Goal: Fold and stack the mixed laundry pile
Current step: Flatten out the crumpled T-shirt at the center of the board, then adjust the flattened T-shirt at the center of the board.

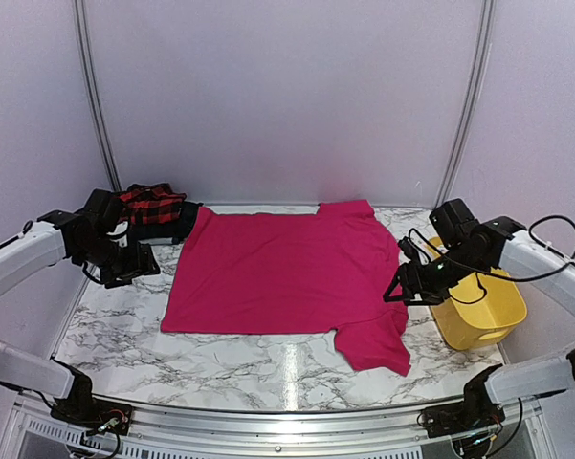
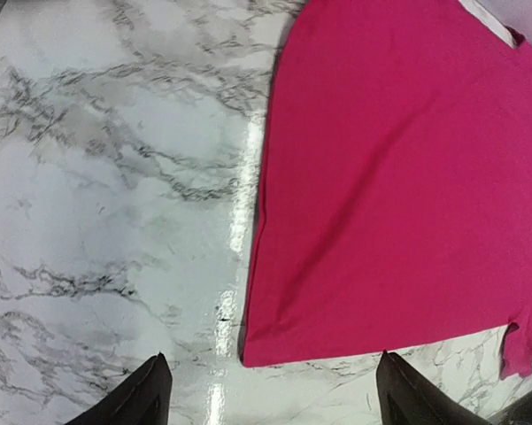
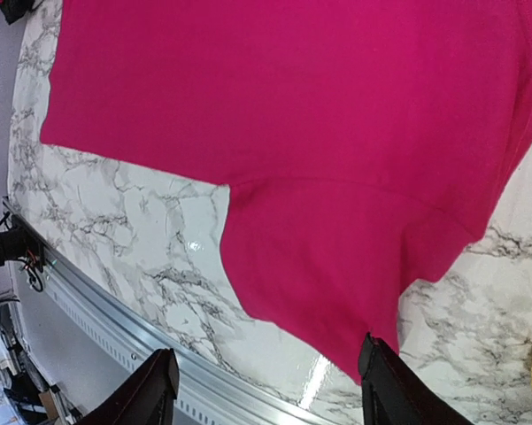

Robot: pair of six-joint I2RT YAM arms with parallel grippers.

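Left wrist view: the left gripper (image 2: 274, 403) has its jaws spread wide and grasps nothing. Its two black fingers (image 2: 149, 397) frame bare marble table (image 2: 97, 221) and one hem corner of the pink shirt (image 2: 398, 177), which lies flat beneath them.

In the right wrist view the right gripper (image 3: 270, 390) is likewise spread, with nothing between its fingers (image 3: 391, 385). The tip of the shirt's sleeve (image 3: 336, 266) lies just beside one finger; whether they touch I cannot tell. Past the sleeve are marble and the metal rail (image 3: 159, 345) at the table's near edge.

From the top camera, the left gripper (image 1: 134, 263) hangs just left of the shirt (image 1: 277, 263), and the right gripper (image 1: 402, 287) sits at its right edge. The shirt is spread flat across the middle of the table (image 1: 124, 335), one sleeve (image 1: 373, 344) pointing to the near right. At the far left, by the shirt's far corner, the checked garment (image 1: 151, 204) lies bunched on a dark garment (image 1: 177, 228). A yellow tub (image 1: 478, 311) stands at the right, just beside the right gripper.
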